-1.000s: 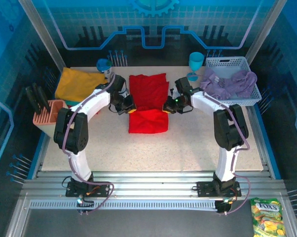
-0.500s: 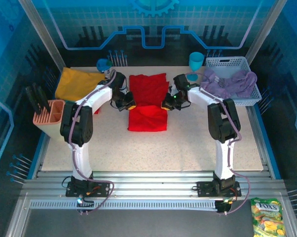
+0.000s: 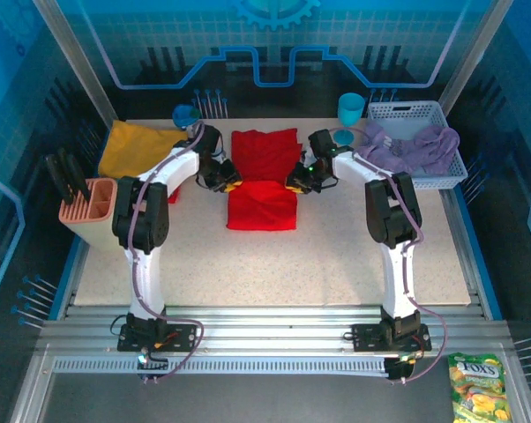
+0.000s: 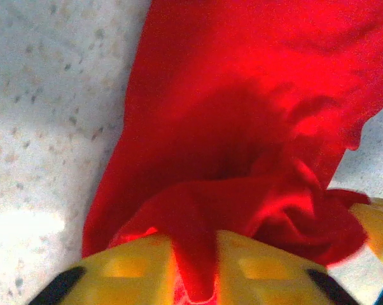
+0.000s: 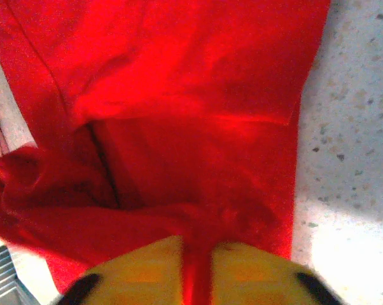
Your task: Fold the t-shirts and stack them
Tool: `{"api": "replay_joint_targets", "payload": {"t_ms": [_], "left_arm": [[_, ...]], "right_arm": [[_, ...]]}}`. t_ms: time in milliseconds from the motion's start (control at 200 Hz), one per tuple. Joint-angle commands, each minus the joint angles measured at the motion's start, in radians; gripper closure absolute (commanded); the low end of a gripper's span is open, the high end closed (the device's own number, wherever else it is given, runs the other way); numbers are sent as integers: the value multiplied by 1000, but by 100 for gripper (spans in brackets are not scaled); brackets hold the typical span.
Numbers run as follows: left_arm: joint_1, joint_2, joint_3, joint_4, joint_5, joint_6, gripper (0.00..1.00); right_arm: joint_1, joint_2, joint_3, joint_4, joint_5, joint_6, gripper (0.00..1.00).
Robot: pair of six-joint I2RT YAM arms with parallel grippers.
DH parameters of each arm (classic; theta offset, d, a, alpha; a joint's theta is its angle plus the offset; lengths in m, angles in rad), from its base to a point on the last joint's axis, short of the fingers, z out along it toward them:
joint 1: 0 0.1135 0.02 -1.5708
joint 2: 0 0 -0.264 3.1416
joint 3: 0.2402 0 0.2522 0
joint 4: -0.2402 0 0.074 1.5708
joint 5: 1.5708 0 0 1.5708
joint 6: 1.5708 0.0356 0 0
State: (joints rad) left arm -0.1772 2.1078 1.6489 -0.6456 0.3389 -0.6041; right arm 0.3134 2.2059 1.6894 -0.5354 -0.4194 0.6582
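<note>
Left gripper (image 3: 228, 183) and right gripper (image 3: 294, 183) face each other over the far middle of the table (image 3: 336, 256), each pinching a side of the red t-shirt (image 3: 264, 198) lying between them. Its long axis runs far to near, and both arms are equally close.

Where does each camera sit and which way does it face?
Top external: above and behind the arm bases, looking down at the speckled white table; both arms show, left gripper and right gripper at the bright red cloth t-shirt.
Left wrist: looks down past its yellow fingers at that shirt.
Right wrist: the same, past its own yellow fingers.
Shared: both wrist views show red cloth between the fingers.
</note>
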Motion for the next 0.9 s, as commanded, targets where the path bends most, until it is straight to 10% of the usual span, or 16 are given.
{"api": "replay_joint_targets", "payload": {"t_ms": [0,280,895], "left_arm": [[14,12,50,8,30,17,63],[33,-193,-28,59,84,83,41],[-38,-189,-381,406,265,-96,45]], "right_arm": [[-20,7,31,-14,-1,5,60],[-13,-182,-76,94,-41,-36,9],[139,-303,-506,506,-180,170,3]]}}
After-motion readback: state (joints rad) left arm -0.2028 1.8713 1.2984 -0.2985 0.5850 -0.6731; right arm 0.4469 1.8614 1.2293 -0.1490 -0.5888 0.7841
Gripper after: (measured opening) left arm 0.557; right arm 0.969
